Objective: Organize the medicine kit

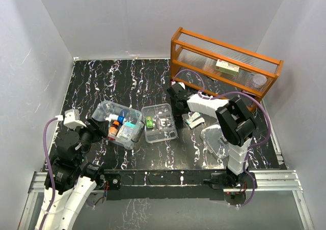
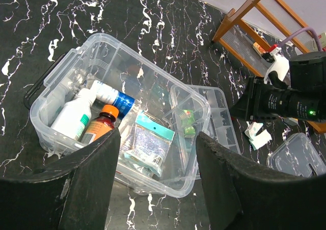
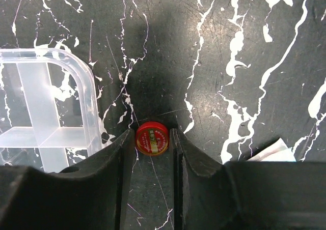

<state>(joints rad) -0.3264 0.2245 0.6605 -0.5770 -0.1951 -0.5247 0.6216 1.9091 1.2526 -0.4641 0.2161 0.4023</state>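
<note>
Right hand (image 3: 151, 133) points down at the tabletop (image 3: 244, 47), near its middle. Its fingers sit tight on both sides of the small red tin (image 3: 152, 138), apparently gripping it. The tin rests flat on the tabletop, not yet lifted. It is round, so there is no long axis to line up with.

Key relation: the divided tray (image 3: 87, 87) lies just beside the tin, toward the tabletop's left edge, corner close but apart. The kit box (image 1: 104, 106) sits beyond the tray, nearer the left edge. The lid (image 1: 216, 141) lies off toward the near right corner.

Left hand (image 2: 158, 136) hangs over the box, partly open and empty. The right arm is clearly nearer, so the next move is likely a short lift and sideways carry into a tray compartment.
</note>
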